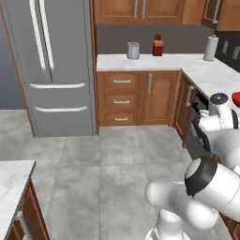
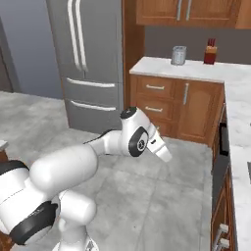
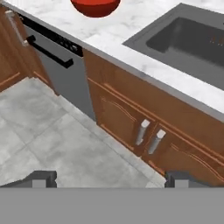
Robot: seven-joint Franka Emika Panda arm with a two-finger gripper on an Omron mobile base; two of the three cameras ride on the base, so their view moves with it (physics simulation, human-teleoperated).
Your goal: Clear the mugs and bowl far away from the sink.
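The red bowl (image 3: 95, 6) sits on the white marble counter (image 3: 113, 30), at the top edge of the hand view, and shows as a red sliver (image 1: 236, 98) at the right edge of the left base view. To the bowl's right in the hand view lies the dark grey sink (image 3: 192, 39), sunk into the same counter. My gripper (image 3: 112, 179) is open, its fingertips (image 3: 43, 178) wide apart with nothing between them. It hangs over the floor, well short of the counter front. Both mugs are out of view.
Under the counter are a steel dishwasher (image 3: 57, 70) with a black handle and wooden cabinet doors (image 3: 131, 127). Farther off stand a fridge (image 1: 51, 65), a grey canister (image 1: 133, 50), a red holder (image 1: 158, 46) and a paper towel roll (image 1: 211, 48). An island corner (image 1: 11, 187) sits at lower left.
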